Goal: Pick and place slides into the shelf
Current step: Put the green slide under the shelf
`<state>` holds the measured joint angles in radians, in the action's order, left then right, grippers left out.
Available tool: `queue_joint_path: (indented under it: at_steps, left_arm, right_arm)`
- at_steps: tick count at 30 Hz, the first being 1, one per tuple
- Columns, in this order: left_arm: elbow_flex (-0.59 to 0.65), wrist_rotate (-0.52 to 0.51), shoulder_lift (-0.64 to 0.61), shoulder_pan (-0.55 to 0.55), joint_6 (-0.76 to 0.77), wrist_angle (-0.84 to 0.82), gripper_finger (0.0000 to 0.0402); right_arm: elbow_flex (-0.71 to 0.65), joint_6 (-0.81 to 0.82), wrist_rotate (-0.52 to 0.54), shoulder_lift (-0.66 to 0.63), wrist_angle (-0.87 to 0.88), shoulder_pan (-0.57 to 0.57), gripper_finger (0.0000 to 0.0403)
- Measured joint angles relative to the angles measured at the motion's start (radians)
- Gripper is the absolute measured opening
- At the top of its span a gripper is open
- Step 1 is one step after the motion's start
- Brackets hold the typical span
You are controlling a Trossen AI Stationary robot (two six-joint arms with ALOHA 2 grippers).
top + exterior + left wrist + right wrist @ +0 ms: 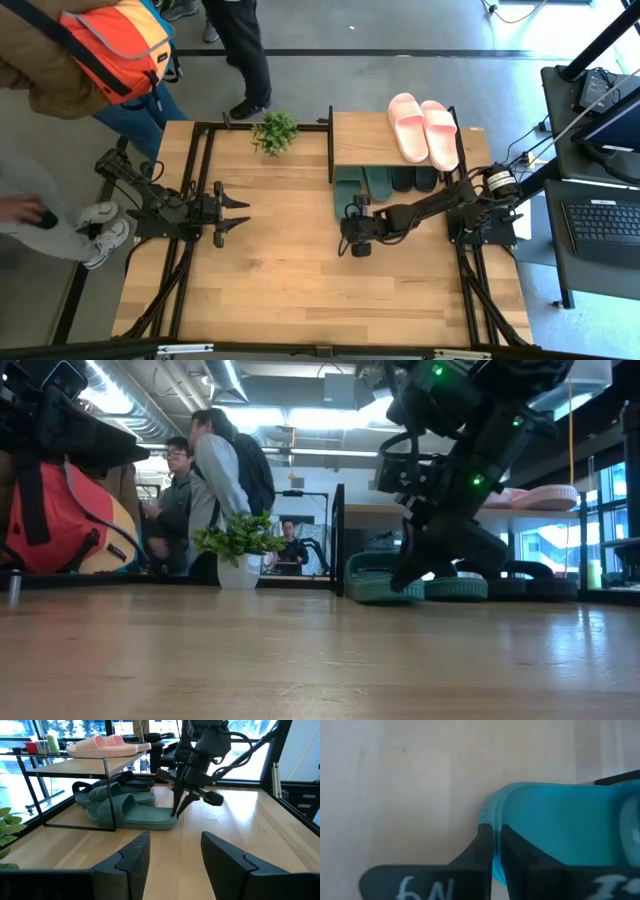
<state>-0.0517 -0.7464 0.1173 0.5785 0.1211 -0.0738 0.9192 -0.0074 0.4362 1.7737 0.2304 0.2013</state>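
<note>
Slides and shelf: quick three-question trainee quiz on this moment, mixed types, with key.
1. True or false: the pink slides lie on the top plank of the shelf.
2. The right gripper has its jaws shut on the heel edge of which slide? A) black B) green slide C) pink
3. Fill in: the left gripper waits over bare table with jaws ____.

Key: 1 true; 2 B; 3 open.
</note>
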Motion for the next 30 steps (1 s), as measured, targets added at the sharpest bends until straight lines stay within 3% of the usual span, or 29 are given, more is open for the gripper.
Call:
queue_joint_path:
  at_steps: [16,30]
  left_arm:
    - [0.0,0.0,0.0,0.0,0.0,0.0,0.0168]
    - [0.0,0.0,0.0,0.0,-0.001,0.0,0.0168]
  right_arm:
    - [0.0,-0.111,0.013,0.0,-0.012,-0.147,0.0024]
    - [0.0,-0.15,0.007,0.0,-0.076,-0.167,0.0022]
